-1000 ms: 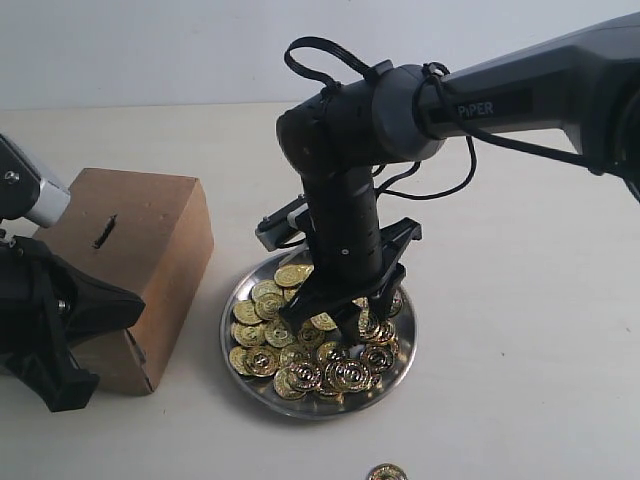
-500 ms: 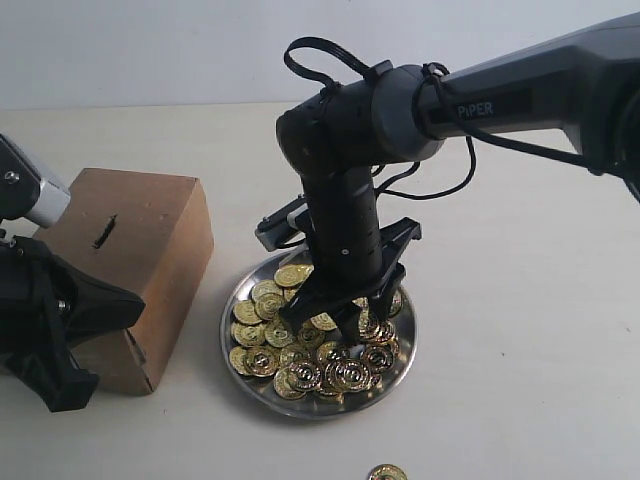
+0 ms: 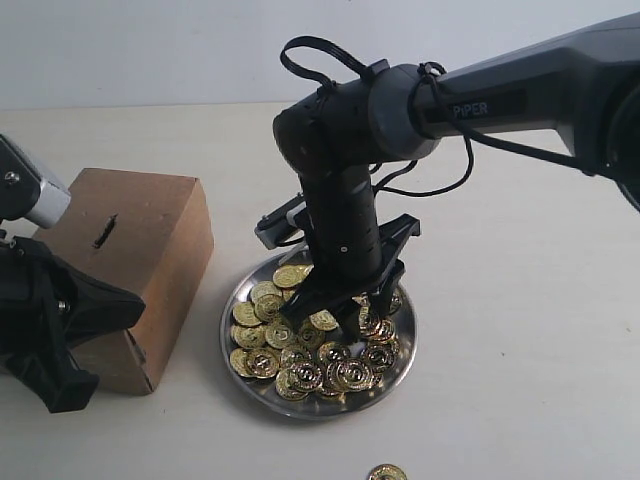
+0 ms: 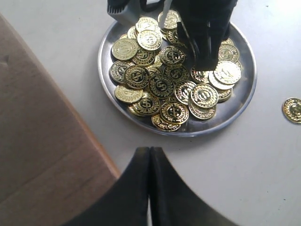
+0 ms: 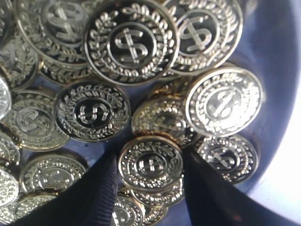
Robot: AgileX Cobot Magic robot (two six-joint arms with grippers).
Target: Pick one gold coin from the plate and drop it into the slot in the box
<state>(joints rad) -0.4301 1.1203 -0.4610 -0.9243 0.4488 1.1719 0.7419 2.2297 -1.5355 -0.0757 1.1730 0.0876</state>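
The round silver plate [image 3: 312, 412] holds a heap of gold coins [image 3: 290, 340]. My right gripper [image 3: 350, 322] points straight down into that heap. In the right wrist view its two dark fingers [image 5: 101, 188] press on both edges of one gold coin [image 5: 150, 165], so the right gripper [image 5: 150, 157] is shut on it, low over the pile. The brown cardboard box [image 3: 150, 250] stands left of the plate, its dark slot [image 3: 104, 232] on the top face. My left gripper [image 4: 149, 149] is shut and empty, next to the box [image 4: 37, 141] and short of the plate [image 4: 235, 113].
One loose gold coin [image 3: 386, 472] lies on the pale table in front of the plate; it also shows in the left wrist view [image 4: 293, 109]. The right arm's black cable loops above its wrist [image 3: 320, 55].
The right gripper has barely moved over the plate. The left arm, the box and the loose coin have stayed put.
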